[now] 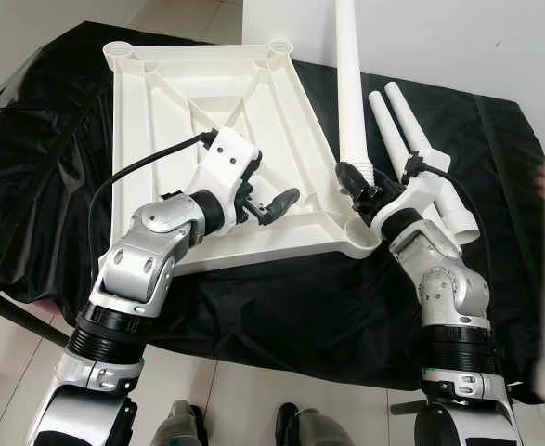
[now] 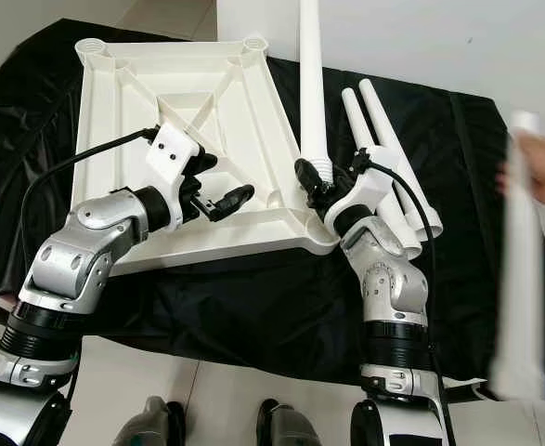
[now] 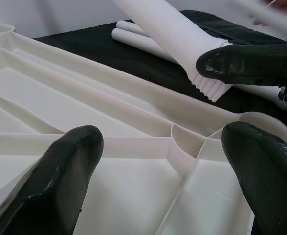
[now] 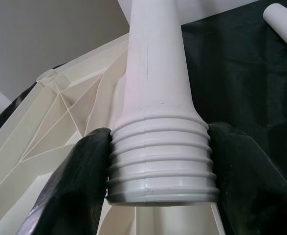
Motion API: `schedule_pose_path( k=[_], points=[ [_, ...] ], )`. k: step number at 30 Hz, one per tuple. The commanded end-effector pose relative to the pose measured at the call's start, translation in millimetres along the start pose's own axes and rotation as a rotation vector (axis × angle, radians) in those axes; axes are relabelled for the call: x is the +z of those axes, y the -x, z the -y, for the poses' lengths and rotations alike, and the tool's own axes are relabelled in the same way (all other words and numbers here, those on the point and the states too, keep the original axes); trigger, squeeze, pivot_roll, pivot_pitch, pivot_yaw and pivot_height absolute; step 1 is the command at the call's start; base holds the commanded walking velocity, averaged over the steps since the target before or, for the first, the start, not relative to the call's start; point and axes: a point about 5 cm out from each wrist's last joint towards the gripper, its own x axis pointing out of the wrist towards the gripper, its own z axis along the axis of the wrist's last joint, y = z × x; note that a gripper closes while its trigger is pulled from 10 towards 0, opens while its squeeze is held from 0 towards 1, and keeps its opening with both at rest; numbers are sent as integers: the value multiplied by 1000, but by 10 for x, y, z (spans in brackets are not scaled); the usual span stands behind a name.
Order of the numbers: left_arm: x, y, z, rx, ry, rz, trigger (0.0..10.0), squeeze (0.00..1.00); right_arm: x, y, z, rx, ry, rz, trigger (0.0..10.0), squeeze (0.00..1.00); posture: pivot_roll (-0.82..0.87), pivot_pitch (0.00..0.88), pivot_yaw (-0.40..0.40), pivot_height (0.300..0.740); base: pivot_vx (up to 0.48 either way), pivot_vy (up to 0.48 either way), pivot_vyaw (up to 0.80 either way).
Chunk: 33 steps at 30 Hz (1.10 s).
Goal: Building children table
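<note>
Tabletop: we find the white tabletop [image 1: 207, 121] lying underside up on a black cloth [image 1: 49, 167], filling the upper centre-left of the frame, its ribs and corner sockets exposed.
Right gripper: we see the right gripper [image 1: 357, 189] at centre right, its two black fingers [image 4: 79, 181] pinching the threaded end of a white table leg [image 1: 350, 84]; the leg rises toward the top edge, its threaded end just above the tabletop's near right corner socket [image 3: 260, 125].
Left gripper: we note the left gripper [image 1: 277, 203] at centre, over the tabletop's near edge, fingers [image 3: 60, 181] spread with nothing between them.
Spare legs: two further white legs [image 1: 411, 149] lie on the cloth, just right of the held one.
Person: at the right edge, a blurred hand [image 2: 541, 181] holds another white leg [image 2: 523, 269] upright.
Floor: pale tiles [image 1: 244, 400] along the bottom edge, with dark shoes [image 1: 184, 423].
</note>
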Motion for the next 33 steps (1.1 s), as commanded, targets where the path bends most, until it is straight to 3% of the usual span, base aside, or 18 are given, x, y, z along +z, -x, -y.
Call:
schedule_pose_path(
  k=[1,18,22,23,31,33],
  points=[
    [-13,-16,46,0,3,0,10000,0,29,33,19,-7,15,25,10000,0,59,145,-58,740,0,0,0],
    [-54,-26,52,2,44,-12,10000,0,-8,72,22,5,80,31,10000,0,59,138,-60,740,0,0,0],
    [-58,-26,53,-21,92,2,10000,0,-19,112,15,19,116,50,10000,0,59,138,-60,740,0,0,0],
    [-51,-27,54,-57,153,19,10000,0,-33,153,3,28,159,72,10000,0,61,139,-64,740,0,0,0],
    [9,-49,23,-98,211,47,10000,0,-50,206,-61,49,190,108,10000,0,59,140,-67,740,0,0,0],
    [116,-99,-13,-130,314,101,10000,0,-48,242,-130,82,224,152,10000,0,58,138,-69,740,0,0,0]
  ],
)
